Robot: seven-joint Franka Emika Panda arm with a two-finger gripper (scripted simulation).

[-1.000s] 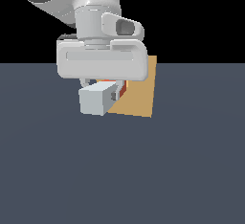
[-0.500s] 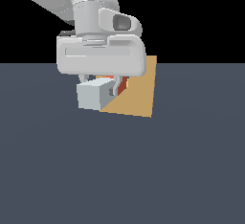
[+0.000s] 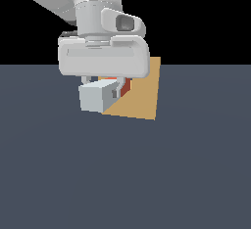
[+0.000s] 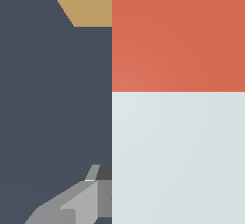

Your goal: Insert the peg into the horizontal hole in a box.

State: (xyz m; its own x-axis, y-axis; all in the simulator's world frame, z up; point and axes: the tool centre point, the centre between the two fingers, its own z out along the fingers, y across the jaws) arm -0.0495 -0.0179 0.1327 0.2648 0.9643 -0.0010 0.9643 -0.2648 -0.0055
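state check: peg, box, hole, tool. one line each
peg: held off the floor, roughly level, red end toward the box, white end toward the camera in the exterior view.
box: resting on the floor behind the peg, partly hidden by the arm.
hole: not visible in either view; can't tell if the peg has entered.
tool: shut on the peg, one finger showing beside it in the wrist view.
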